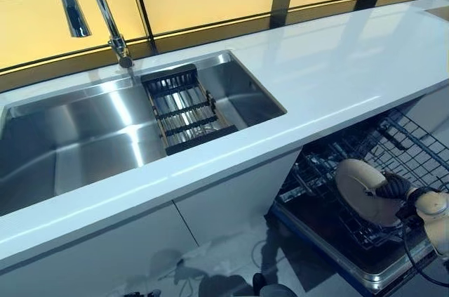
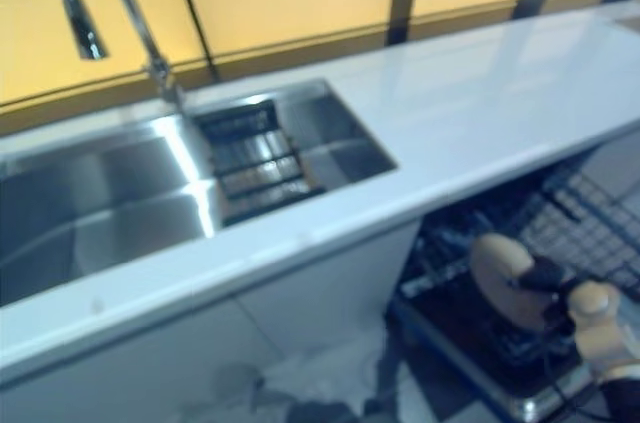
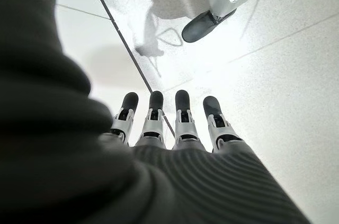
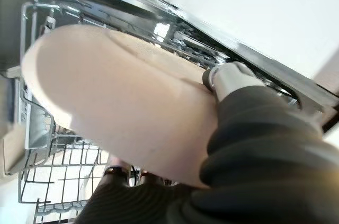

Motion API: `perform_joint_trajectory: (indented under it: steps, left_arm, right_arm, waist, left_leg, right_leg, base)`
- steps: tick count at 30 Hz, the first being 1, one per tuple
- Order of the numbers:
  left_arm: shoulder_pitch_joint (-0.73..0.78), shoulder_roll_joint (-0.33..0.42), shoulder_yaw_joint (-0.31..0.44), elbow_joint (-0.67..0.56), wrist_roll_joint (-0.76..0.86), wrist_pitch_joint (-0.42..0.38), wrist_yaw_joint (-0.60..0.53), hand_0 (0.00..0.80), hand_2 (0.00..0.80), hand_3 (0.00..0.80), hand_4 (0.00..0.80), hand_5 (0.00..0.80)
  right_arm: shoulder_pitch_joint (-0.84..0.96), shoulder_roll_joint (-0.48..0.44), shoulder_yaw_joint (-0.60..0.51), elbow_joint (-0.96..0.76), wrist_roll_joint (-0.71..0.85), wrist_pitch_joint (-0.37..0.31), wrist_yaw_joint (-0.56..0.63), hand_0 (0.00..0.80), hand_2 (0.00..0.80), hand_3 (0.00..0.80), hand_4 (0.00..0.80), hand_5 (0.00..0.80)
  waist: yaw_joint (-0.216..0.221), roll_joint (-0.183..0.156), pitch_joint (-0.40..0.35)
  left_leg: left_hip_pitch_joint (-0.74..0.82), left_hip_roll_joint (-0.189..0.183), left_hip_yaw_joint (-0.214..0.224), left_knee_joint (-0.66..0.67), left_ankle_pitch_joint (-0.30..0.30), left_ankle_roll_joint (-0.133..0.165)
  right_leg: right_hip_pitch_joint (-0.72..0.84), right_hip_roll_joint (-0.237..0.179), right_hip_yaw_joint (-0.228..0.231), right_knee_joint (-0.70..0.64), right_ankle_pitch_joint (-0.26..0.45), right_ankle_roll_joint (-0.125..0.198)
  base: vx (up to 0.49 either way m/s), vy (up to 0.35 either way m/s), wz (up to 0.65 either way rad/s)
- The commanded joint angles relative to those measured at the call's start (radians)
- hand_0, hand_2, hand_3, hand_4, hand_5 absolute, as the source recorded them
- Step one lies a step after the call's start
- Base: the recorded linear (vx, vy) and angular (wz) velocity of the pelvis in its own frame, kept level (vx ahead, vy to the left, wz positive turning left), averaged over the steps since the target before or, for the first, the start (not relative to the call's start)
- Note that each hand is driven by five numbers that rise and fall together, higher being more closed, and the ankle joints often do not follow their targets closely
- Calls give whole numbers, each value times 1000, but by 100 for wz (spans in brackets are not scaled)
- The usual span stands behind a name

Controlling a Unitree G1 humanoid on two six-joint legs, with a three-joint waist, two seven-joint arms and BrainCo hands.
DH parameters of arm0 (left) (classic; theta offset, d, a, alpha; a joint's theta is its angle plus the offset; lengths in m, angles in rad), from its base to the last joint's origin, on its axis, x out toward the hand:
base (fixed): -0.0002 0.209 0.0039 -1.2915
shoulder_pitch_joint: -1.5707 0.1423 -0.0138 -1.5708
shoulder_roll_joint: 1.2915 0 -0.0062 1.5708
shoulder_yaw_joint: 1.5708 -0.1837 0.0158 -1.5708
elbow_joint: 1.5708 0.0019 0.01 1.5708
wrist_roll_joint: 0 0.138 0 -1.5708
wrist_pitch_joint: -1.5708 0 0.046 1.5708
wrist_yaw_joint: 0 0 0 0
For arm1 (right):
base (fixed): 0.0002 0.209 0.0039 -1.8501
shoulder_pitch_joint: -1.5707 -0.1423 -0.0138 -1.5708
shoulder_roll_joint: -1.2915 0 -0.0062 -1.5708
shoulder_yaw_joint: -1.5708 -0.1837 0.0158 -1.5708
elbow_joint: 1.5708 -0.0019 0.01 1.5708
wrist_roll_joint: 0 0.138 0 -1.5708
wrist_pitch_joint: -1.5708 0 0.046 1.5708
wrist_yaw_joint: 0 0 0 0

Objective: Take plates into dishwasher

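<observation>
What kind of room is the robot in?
Most likely a kitchen: there is a steel sink with a tall faucet in a white countertop, and the right hand holds a plate over an open dishwasher rack.

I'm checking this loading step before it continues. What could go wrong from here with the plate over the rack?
The right hand holds the beige plate tilted above the dishwasher rack, so it could knock a wire prong instead of dropping into a slot. In the right wrist view the grip looks confined to the plate's edge, so it might slip.
</observation>
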Motion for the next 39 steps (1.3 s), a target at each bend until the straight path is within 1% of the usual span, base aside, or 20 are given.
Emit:
perform_joint_trajectory:
  steps: [1,4,10,15,23,26,37,38,39]
  left_arm:
    - [-45,43,0,31,34,4,9,0,0,0,0,0]
    - [-45,42,-6,26,41,5,8,0,0,0,0,0]
    - [-49,39,-20,17,45,14,8,0,0,0,0,0]
    - [-56,41,-28,19,46,14,7,0,0,0,0,0]
    - [-66,38,-45,15,48,22,6,0,0,0,0,0]
    - [-67,37,-48,14,49,20,6,0,0,0,0,0]
    - [-76,44,-49,9,57,29,-1,0,0,0,0,0]
    - [-76,44,-50,12,55,25,-1,0,0,0,0,0]
    - [-78,42,-51,12,55,26,0,0,0,0,0,0]
  right_arm:
    - [-103,78,67,48,11,-14,-20,800,800,800,800,800]
    - [-125,98,90,93,29,4,-43,800,800,800,800,800]
    - [-166,135,124,170,50,12,-75,800,800,800,800,800]
    - [-201,154,154,230,78,12,-96,800,800,800,800,800]
    - [-232,172,195,292,75,8,-103,800,800,800,800,800]
    - [-242,172,202,310,68,3,-98,800,800,800,800,800]
    - [-264,147,203,306,64,25,-79,800,800,800,800,800]
    - [-266,146,202,307,63,24,-79,712,712,712,712,712]
    - [-269,144,202,308,63,26,-75,549,549,549,549,549]
  waist:
    - [52,-50,3]
    - [63,-48,0]
    - [79,-47,-2]
    - [91,-44,-2]
    - [103,-41,0]
    - [107,-39,0]
    - [108,-41,2]
    - [107,-42,3]
    - [107,-43,4]
  left_leg:
    - [46,-7,-13,6,-87,50]
    - [41,-8,-19,4,-85,50]
    - [39,-9,-33,3,-84,47]
    - [38,-9,-42,2,-84,46]
    - [36,-8,-53,2,-82,44]
    - [36,-7,-56,2,-81,43]
    - [33,-6,-61,0,-78,40]
    - [34,-5,-60,0,-78,40]
    - [35,-4,-59,0,-79,40]
  right_leg:
    - [-33,-32,-46,19,15,69]
    - [-37,-35,-52,18,17,68]
    - [-29,-40,-60,13,15,68]
    - [-27,-43,-68,11,14,67]
    - [-24,-47,-73,10,13,66]
    - [-22,-48,-75,9,13,66]
    - [-23,-50,-75,8,14,67]
    - [-23,-50,-74,8,14,67]
    - [-22,-50,-75,8,13,67]
  base:
    - [-17,-3,7]
    - [-11,-1,4]
    - [0,0,1]
    - [-1,0,1]
    - [-5,-1,6]
    - [0,0,0]
    - [0,0,0]
    - [0,0,0]
    - [0,0,0]
